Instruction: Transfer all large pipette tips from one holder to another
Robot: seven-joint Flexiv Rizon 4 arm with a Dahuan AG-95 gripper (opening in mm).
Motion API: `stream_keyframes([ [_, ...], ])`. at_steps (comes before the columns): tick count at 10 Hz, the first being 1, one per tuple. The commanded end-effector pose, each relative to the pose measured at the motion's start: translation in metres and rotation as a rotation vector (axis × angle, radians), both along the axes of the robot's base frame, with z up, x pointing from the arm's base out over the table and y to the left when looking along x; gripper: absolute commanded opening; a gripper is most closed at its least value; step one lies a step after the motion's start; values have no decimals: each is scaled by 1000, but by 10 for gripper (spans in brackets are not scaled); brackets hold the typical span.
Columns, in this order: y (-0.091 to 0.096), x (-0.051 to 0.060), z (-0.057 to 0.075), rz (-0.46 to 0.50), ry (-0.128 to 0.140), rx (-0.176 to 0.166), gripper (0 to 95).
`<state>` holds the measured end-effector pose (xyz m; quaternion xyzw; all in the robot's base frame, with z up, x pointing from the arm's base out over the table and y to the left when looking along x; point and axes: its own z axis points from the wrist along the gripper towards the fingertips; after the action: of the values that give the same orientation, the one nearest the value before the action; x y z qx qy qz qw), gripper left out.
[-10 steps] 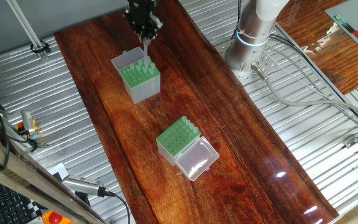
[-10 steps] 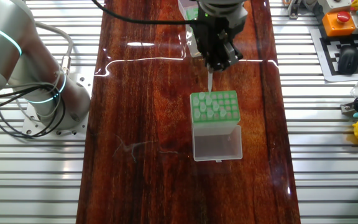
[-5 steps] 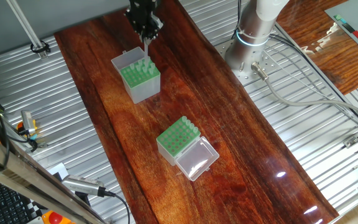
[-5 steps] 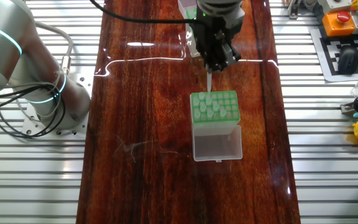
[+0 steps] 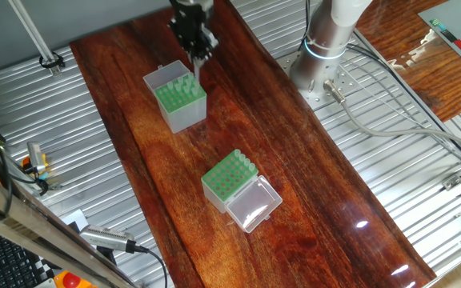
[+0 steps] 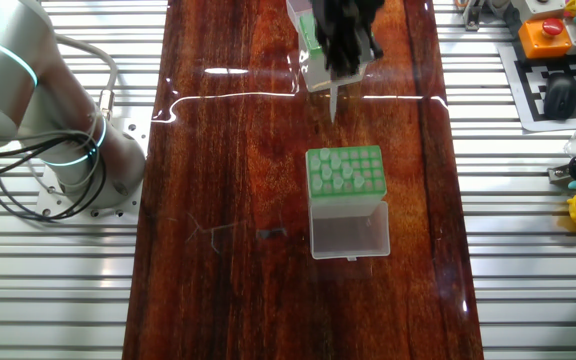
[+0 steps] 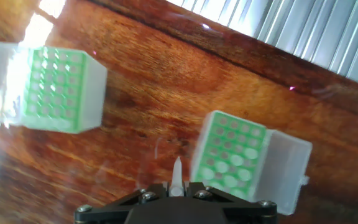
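Item: black two-finger tool (image 5: 196,56), closed on the wide collar end of one slim, pale translucent large pipette tip (image 5: 196,72), whose point hangs straight down. The grip at the collar leaves the tapered length free, presumably so it can drop into a hole. In the hand view the tip (image 7: 177,173) stands out from between the fingers, above bare desk and just beside the nearer box. The tool hangs clear of both boxes, just off the edge of the taller one and raised above it. Taller holder (image 5: 181,100): grey-translucent plastic sides, green top plate with rows of round holes, many filled with pale tip collars, and an open frosted lid. It reads as the supply box. Shorter holder (image 5: 229,178): squarer, with a green perforated plate and a large clear hinged lid folded flat on the desk. Its holes look mostly empty, so it is judged to be the receiving box. The two boxes stand well apart. Desk (image 5: 310,184): polished dark reddish wood, glossy, strongly grained, flanked by ribbed metal panels (image 5: 390,160). Judged stage: carrying one tip between boxes, many remaining.
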<state>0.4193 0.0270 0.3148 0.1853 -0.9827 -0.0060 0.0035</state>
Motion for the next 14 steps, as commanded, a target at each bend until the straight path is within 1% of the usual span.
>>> stream_keyframes([
  [1,7,-1,1,-27,19,2,0],
  [2,7,-1,1,47,19,1,0],
  [3,7,-1,1,58,21,-4,0],
  [4,7,-1,1,100,21,4,0],
  [5,7,-1,1,90,15,20,0],
  [6,15,-4,-1,52,13,51,0],
  [8,57,-16,-4,-21,9,34,0],
  [9,79,-20,-1,-62,11,17,0],
  [10,91,-22,1,-90,11,10,0],
  [11,86,-21,1,-100,5,6,0],
  [12,86,-21,1,-75,5,10,0],
  [14,86,-21,1,23,8,17,0],
])
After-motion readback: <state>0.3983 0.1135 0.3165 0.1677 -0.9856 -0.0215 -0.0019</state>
